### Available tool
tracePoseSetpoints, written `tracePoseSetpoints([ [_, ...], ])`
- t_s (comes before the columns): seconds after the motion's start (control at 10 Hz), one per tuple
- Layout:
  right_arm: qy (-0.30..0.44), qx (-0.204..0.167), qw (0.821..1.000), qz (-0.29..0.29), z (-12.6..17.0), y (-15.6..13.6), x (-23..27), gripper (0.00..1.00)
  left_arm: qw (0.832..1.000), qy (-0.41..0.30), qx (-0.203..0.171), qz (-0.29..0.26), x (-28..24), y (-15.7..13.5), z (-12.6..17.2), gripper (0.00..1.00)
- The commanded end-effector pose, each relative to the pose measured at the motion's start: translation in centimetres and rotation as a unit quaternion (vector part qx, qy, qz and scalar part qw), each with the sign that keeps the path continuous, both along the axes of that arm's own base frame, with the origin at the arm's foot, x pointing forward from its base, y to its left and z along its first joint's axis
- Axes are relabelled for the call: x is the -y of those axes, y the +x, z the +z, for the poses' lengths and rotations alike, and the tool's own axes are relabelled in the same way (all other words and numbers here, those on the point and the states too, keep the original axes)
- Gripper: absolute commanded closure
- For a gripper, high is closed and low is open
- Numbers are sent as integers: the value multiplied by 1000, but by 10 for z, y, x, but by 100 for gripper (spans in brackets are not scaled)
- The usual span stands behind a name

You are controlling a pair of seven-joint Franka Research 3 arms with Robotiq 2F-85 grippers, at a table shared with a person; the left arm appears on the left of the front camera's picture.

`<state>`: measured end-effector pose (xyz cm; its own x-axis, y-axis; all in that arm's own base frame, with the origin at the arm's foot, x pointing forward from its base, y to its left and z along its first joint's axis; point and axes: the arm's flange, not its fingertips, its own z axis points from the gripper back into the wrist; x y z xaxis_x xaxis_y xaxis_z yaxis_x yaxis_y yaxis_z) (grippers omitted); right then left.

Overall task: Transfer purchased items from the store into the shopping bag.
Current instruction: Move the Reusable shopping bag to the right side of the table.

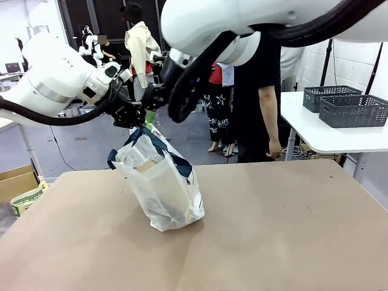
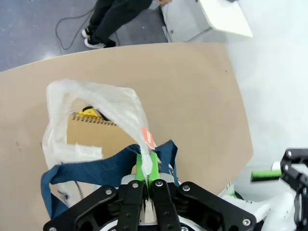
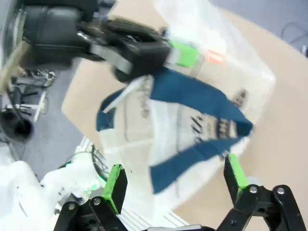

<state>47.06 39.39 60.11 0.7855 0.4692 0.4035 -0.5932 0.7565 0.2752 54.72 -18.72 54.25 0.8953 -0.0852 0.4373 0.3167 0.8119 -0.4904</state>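
**Bag held up at its rim on the brown table**

Brown tabletop (image 1: 291, 230) runs across the foreground, with a white side table (image 1: 339, 136) at the right carrying two dark grey lattice baskets (image 1: 353, 110), and a person in black (image 1: 257, 97) standing at the far edge.

Left gripper (image 2: 147, 166) is fully closed, its green pads (image 2: 139, 166) pinching the top edge of the shopping bag (image 1: 160, 185) where the translucent plastic meets a navy strap handle (image 2: 86, 166). In the front view this gripper (image 1: 140, 118) sits just above the bag's mouth, holding the rim up. A small orange tag (image 2: 148, 138) lies on the plastic just beyond the fingertips.

Right gripper (image 3: 175, 185) has its jaws spread wide with nothing between them; it hangs close over the bag's side, near the second navy handle (image 3: 192, 154), not touching it as far as the blurred picture tells.

Standing on the table left of the middle, the bag leans slightly and its mouth gapes open. Inside, a brown spiral-bound notebook (image 2: 94, 137) stands against the wall, with something yellow (image 2: 89, 113) behind its top edge.

A cardboard box (image 1: 15, 182) sits off the table's left edge.
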Motion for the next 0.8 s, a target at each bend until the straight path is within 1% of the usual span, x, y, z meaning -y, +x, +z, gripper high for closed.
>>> tracePoseSetpoints([
  [0.0, -57, -32, 997, -30, -12, -5, 38, 0, 999, 18, -33, -32, -5, 13, 37, 100],
  [0.1, -98, -70, 992, -37, -20, -7, 58, 0, 996, 34, -50, -63, -3, 21, 53, 100],
  [0.2, -120, -92, 987, -50, -27, -6, 72, 0, 994, 43, -64, -77, -2, 24, 66, 100],
  [0.3, -165, -113, 977, -69, -37, -3, 90, 0, 991, 45, -77, -102, 0, 32, 80, 100],
  [0.4, -193, -133, 970, -73, -44, 1, 101, 0, 987, 48, -93, -123, 5, 37, 92, 100],
  [0.6, -220, -144, 961, -81, -58, 19, 114, 0, 981, 79, -134, -116, 21, 40, 109, 100],
  [0.7, -208, -132, 965, -90, -63, 34, 119, 0, 979, 91, -152, -104, 26, 41, 110, 100],
])
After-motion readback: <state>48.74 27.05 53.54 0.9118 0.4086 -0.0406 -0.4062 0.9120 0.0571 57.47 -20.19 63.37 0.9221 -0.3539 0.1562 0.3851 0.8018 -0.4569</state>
